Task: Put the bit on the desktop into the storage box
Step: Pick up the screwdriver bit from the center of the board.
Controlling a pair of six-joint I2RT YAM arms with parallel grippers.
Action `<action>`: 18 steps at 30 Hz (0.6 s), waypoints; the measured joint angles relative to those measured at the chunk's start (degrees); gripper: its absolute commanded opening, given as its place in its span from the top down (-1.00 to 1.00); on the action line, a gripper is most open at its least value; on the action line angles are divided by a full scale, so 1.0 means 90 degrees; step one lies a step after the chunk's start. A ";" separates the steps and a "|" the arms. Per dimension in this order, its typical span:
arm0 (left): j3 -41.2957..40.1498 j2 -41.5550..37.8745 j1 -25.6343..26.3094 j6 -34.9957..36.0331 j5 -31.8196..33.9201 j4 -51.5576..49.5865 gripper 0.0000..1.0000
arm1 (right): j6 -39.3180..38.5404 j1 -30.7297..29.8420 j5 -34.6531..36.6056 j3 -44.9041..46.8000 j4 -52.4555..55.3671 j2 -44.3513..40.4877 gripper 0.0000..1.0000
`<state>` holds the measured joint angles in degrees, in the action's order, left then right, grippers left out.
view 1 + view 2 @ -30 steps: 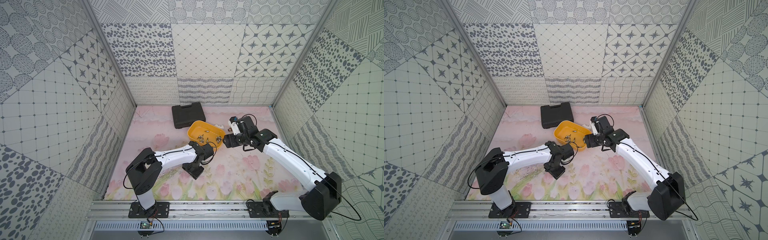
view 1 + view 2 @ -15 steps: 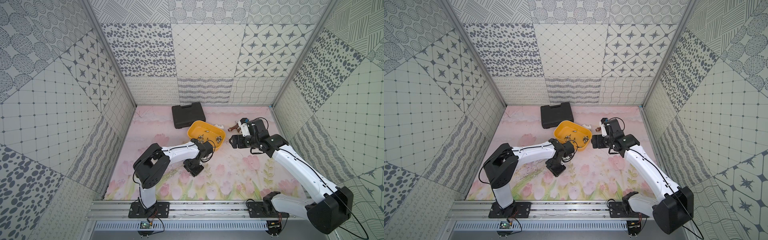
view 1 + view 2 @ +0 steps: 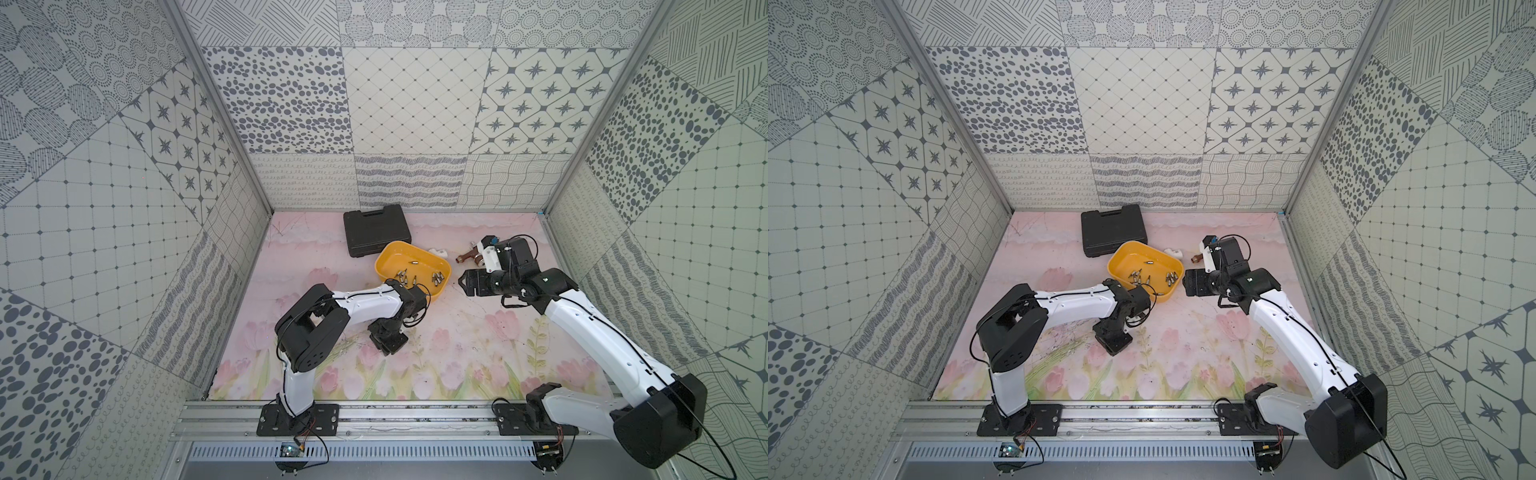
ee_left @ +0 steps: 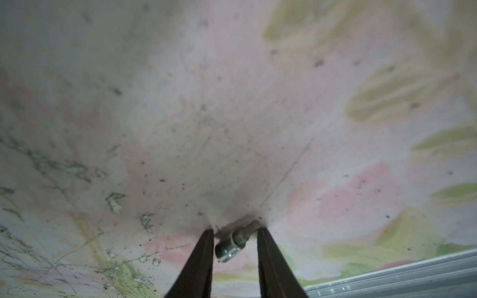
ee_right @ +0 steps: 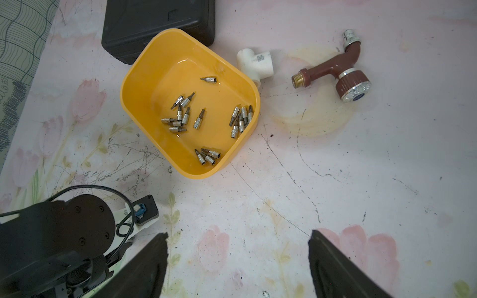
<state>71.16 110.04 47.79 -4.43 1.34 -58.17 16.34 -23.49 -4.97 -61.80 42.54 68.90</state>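
The bit (image 4: 232, 243), a small silver socket with a dark tip, lies slantwise on the flowered mat between the dark fingers of my left gripper (image 4: 236, 229). The jaws stand narrow around it, one finger at each end. In both top views the left gripper (image 3: 388, 343) (image 3: 1113, 343) points down at the mat just in front of the yellow storage box (image 3: 399, 257) (image 3: 1133, 257) (image 5: 165, 77), and the bit itself is hidden there. My right gripper (image 3: 462, 282) (image 5: 238, 234) hovers open and empty to the right of the box.
Several bits (image 5: 185, 113) lie inside the box. A black tool case (image 3: 376, 232) touches its far side. A white pipe tee (image 5: 254, 63) and a brown tap (image 5: 335, 69) lie right of the box, near the right wrist.
The left jaws have narrowed around the bit on the mat. The right arm has drawn back to the right, away from the box, with its jaws wide.
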 measured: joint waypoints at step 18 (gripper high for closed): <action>-0.0097 -0.0124 -0.0090 -0.0056 -0.0131 0.0044 0.81 | 0.0002 0.0085 0.0007 0.0100 -0.0066 -0.0206 -0.75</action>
<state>70.28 108.92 46.98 -4.93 0.16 -57.78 16.36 -22.72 -4.91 -60.90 41.95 67.05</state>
